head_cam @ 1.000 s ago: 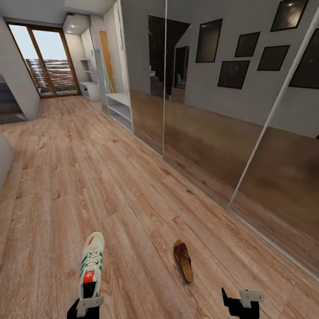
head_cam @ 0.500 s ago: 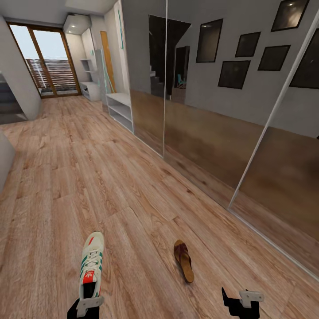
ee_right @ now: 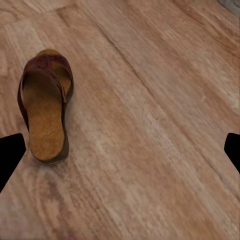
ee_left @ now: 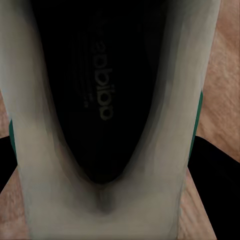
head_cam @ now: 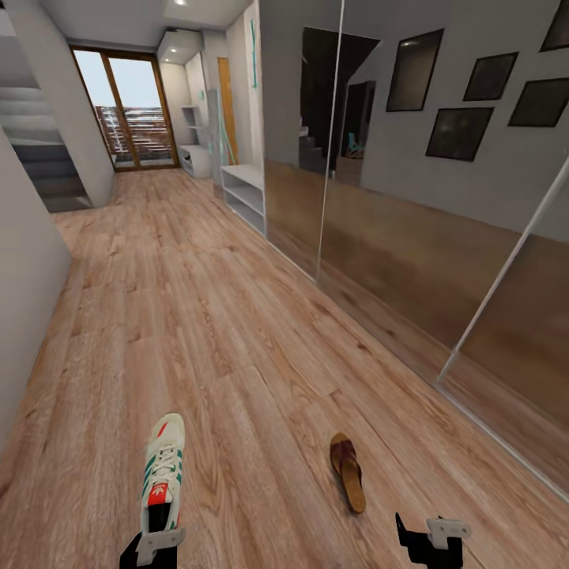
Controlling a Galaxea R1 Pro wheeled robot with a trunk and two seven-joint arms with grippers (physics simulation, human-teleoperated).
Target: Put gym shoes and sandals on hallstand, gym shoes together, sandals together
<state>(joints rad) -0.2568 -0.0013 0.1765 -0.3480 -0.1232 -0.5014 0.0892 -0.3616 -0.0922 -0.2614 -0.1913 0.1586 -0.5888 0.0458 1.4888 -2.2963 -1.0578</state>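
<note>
Left gripper point(head_cam: 154, 545) low at head view's near edge, fingers clamped on heel of gym shoe point(head_cam: 162, 472); toe points away down corridor, apparently lifted off corridor floor point(head_cam: 197, 316). Left wrist view: dark insole with printed logo, white heel collar. Right gripper point(head_cam: 431, 537) fingers spread wide, holding nothing. Brown sandal point(head_cam: 348, 472) flat on floor, near right gripper. White hallstand point(head_cam: 245, 194) far ahead along mirrored wall point(head_cam: 411, 261).

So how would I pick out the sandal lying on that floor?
Follow the mirrored wall on the right down toward the robot, to the wood floor. The sandal lies there just ahead of the right gripper. It is slim, open and dark brown with a tan insole, unlike the white, green-striped sneaker to its left.
</note>
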